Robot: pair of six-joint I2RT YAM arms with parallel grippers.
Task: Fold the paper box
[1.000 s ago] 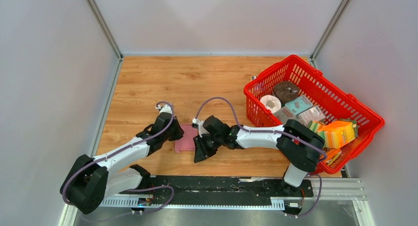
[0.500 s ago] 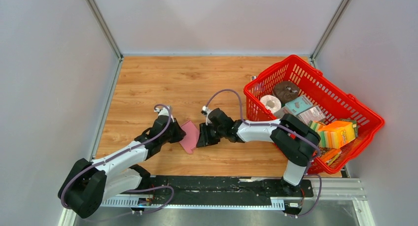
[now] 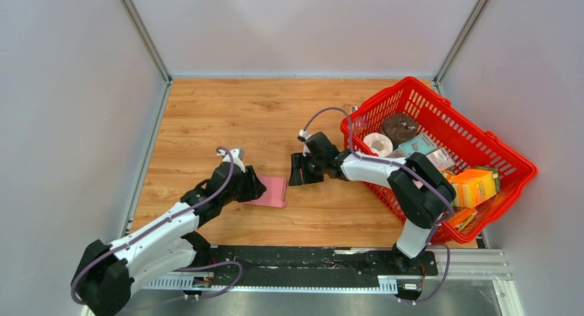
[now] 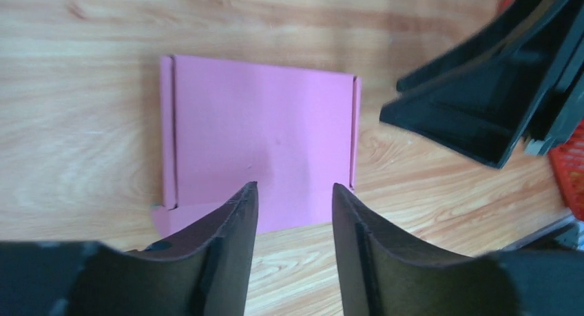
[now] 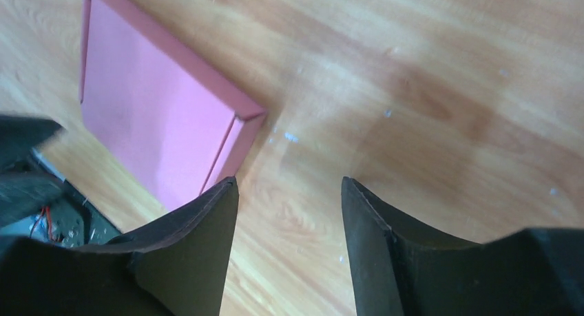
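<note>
your left arm (image 3: pixel 169 223) stretches low from the near-left corner. the left gripper (image 4: pixel 293 192) stands parted over the near edge of the paper box (image 4: pixel 262 130), pinching nothing. the box lies flat on the table (image 3: pixel 227 116), a closed pink rectangle. your right arm (image 3: pixel 365 168) folds back in from the right. the right gripper (image 5: pixel 289 185) is parted too and empty, over bare wood just off the box's far right corner. wide wood lies behind and left; the red basket (image 3: pixel 377 103) sits well apart on the right.

Matt paper box (image 4: pixel 262 144), wood-grain table (image 4: pixel 82 27)
</note>
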